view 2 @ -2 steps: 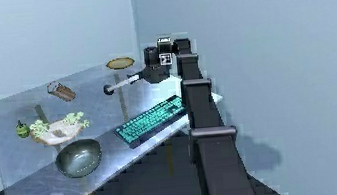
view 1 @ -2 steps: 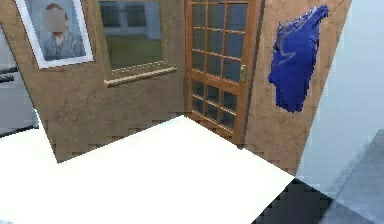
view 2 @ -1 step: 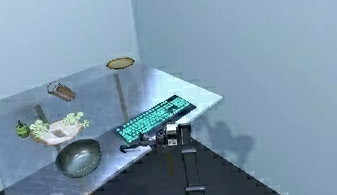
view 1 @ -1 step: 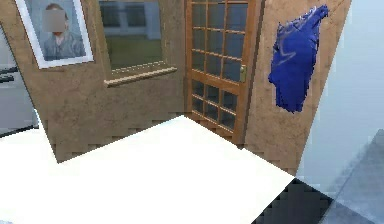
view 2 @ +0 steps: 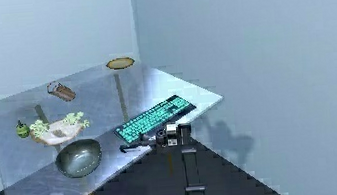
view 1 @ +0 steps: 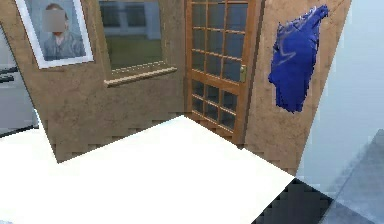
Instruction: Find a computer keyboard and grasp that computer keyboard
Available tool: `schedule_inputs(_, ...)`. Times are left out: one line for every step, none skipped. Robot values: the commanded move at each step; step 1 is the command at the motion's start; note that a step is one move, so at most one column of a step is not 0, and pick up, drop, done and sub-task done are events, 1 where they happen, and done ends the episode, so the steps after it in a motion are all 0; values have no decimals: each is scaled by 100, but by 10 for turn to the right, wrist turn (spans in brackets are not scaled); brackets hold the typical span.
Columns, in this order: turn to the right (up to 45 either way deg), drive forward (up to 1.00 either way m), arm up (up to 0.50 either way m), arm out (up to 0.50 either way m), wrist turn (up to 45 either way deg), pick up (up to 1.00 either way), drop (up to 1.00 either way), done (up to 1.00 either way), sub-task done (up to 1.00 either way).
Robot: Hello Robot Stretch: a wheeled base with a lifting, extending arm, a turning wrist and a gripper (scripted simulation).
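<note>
A computer keyboard (view 2: 158, 117) with teal keys and a dark frame lies on a glass-topped table (view 2: 17, 112), near its right front edge. The dark arm (view 2: 192, 174) rises from the bottom of the arm side view to that edge. Two small white squares (view 2: 177, 135) mark its far end. Just left of them sits my gripper (view 2: 142, 144), at the keyboard's near left corner. The keyboard rests on the table right there, so I cannot tell whether the gripper holds anything.
Also on the table are a grey bowl (view 2: 79, 158), a pale dish with greens (view 2: 57, 127), a small dark basket (view 2: 61, 91) and a flat round dish (view 2: 121, 62). In the forward view, a wooden glazed door (view 1: 218, 60), a blue cloth (view 1: 295, 60), a framed portrait (view 1: 57, 32) and a white surface (view 1: 150, 175).
</note>
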Motion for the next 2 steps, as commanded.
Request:
schedule_inputs(0, 0, 10, 0, 0, 0, 0, 0, 0)
schedule_inputs(0, 0, 0, 0, 0, 0, 0, 100, 0)
